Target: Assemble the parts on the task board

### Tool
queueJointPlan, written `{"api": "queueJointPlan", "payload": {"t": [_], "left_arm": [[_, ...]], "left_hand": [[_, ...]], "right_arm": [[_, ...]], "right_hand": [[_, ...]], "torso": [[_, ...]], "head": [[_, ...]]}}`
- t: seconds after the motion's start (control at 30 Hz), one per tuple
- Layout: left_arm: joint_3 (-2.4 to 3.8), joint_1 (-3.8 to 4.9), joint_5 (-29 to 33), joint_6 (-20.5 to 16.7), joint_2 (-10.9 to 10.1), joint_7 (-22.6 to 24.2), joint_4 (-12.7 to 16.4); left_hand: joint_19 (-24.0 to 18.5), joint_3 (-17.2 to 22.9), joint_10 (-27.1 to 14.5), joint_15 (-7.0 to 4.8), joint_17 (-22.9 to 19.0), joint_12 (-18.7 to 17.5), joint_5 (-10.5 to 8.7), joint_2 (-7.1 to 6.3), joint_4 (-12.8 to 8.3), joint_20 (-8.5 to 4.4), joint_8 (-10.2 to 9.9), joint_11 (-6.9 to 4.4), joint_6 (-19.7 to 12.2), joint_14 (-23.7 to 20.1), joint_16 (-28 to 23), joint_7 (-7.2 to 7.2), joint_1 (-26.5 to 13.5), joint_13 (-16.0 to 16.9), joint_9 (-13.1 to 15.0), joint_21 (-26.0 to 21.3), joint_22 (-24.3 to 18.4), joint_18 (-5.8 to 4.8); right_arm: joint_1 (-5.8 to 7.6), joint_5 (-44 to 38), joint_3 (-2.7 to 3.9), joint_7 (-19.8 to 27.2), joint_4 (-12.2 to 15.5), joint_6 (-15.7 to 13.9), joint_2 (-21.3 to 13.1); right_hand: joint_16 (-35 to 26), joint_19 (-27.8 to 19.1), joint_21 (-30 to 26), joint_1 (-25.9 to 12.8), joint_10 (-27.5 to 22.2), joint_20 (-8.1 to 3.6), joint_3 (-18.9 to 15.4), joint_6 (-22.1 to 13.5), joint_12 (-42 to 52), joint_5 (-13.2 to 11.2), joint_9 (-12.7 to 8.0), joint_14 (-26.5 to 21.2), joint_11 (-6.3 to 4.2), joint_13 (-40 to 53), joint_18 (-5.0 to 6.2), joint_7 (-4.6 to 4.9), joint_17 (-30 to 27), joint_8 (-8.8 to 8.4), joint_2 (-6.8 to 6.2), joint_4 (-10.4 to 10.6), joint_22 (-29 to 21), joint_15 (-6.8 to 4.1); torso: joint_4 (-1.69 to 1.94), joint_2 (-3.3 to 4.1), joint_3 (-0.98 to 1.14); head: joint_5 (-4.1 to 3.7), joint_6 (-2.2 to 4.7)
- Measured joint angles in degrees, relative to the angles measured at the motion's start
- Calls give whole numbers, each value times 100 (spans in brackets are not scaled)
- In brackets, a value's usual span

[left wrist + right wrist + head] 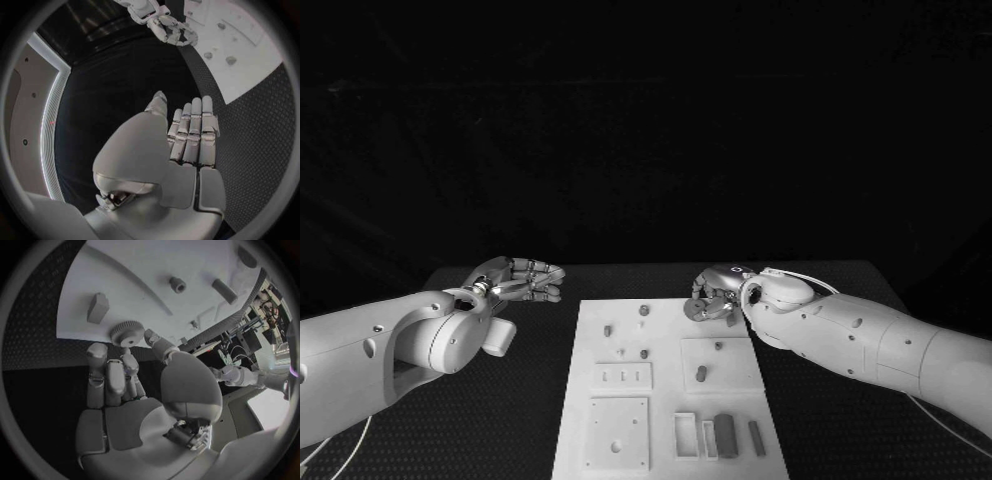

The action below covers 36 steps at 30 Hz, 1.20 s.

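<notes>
My arms are smooth white shells with rounded joint housings and small dark recessed screw holes. My left hand [519,279] and right hand [715,297] are silver, built of segmented metallic fingers [190,131] with pale rounded tips. A thin cable loops at 12 o'clock of my right wrist housing [783,291]. Palms carry smooth pale plates.

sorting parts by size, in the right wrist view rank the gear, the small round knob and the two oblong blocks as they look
1. gear, though nearest the camera
2. and 3. the two oblong blocks, too alike to rank
4. small round knob
</notes>
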Motion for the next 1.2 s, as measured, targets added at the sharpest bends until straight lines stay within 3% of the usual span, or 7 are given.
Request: {"api": "queueJointPlan", "payload": {"t": [0.37,1.2], "left_arm": [[2,1,-20,10,29,-1,8],[1,1,-31,18,-6,-4,37]], "left_hand": [[0,0,0,0,5,0,0,0,0,0,-22,0,0,0,0,0,0,0,-2,0,0,-28],[0,0,0,0,14,0,0,0,0,0,-21,0,0,0,0,0,0,1,-7,-22,-4,-33]], "right_arm": [[-45,-9,-13,45,-198,-35,71],[-24,-196,-20,55,-169,39,16]], "right_hand": [[21,33,21,14,92,-7,-40,42,67,0,-40,58,-10,46,0,12,82,4,166,-120,0,9],[21,50,21,-16,143,12,-62,-4,117,0,-103,91,-1,55,1,57,131,-61,133,-205,0,28]], "torso": [[20,-2,-7],[-3,-1,5]], "head": [[-20,-19],[-16,-65]]}}
